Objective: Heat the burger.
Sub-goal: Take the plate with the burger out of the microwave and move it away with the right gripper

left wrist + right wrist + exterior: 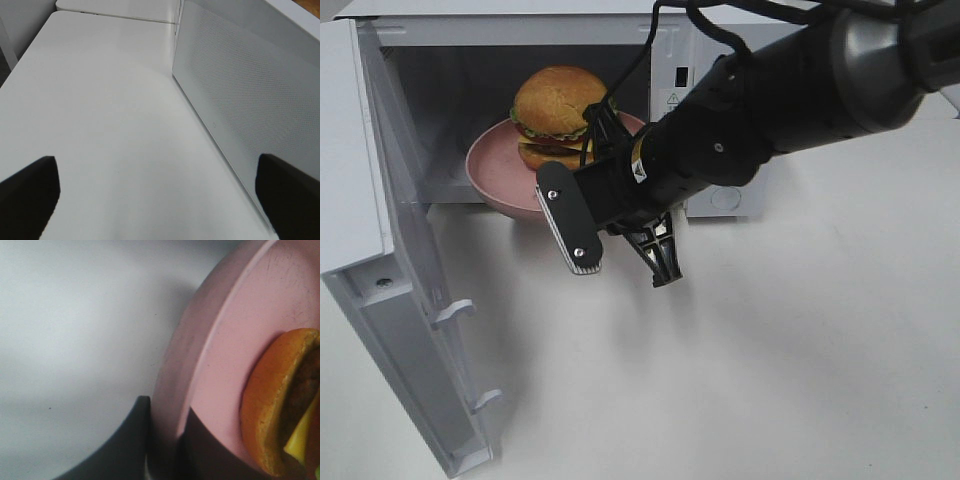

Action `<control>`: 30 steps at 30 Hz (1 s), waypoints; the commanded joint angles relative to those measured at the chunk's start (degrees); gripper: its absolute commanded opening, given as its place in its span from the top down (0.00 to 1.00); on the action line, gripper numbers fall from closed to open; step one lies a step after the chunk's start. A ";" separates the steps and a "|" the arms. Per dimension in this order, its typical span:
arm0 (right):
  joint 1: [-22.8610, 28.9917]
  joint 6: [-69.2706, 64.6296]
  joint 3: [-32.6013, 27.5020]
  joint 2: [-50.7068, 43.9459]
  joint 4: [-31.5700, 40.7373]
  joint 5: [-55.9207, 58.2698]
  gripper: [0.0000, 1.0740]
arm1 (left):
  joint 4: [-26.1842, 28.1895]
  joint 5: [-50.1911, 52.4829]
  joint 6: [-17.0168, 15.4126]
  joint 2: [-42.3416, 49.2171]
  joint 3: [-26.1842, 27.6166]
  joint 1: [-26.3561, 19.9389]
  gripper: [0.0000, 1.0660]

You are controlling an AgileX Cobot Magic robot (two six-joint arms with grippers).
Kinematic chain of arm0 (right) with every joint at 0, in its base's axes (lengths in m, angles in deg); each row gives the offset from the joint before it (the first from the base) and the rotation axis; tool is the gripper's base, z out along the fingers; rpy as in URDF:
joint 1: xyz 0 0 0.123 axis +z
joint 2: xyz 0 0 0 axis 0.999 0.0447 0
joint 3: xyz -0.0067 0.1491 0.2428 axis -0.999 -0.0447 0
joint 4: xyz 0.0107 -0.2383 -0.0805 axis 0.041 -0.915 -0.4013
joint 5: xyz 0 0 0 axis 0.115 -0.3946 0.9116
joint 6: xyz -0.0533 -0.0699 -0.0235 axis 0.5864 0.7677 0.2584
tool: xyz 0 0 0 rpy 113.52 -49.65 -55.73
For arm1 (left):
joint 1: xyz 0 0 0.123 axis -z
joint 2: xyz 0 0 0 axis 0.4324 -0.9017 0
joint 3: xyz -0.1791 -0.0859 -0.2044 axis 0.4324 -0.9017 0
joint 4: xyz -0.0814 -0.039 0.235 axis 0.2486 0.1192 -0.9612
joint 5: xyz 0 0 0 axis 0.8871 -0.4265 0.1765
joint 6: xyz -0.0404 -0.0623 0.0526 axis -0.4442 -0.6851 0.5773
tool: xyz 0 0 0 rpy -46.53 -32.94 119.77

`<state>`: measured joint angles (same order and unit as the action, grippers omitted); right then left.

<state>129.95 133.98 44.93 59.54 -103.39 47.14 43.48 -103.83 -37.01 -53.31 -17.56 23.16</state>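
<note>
The burger (560, 100), with a golden bun, lettuce and cheese, sits on a pink plate (500, 170) in the mouth of the open microwave (520, 30). The plate's front rim reaches over the sill. My right arm (740, 130) comes in from the upper right and covers the plate's near right side, with the fingertips in plain sight in the exterior high view. The right wrist view shows my right gripper (165, 440) shut on the plate (235, 340) rim, one finger outside and one inside, with the burger (270, 405) close by. My left gripper (160, 200) is open over bare table.
The microwave door (410, 330) stands swung out to the left, down to the front of the table. In the left wrist view a white dotted panel (240, 100) rises close beside the left gripper. White tabletop (770, 350) spreads in front.
</note>
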 commanded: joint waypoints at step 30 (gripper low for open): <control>-0.17 -0.86 -25.78 -27.96 -2.18 -9.05 1.00 | 0.00 0.80 0.06 0.52 -0.17 0.00 0.06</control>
<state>129.89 132.95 18.92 32.90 -104.30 41.93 43.48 -103.83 -37.01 -53.31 -17.56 23.16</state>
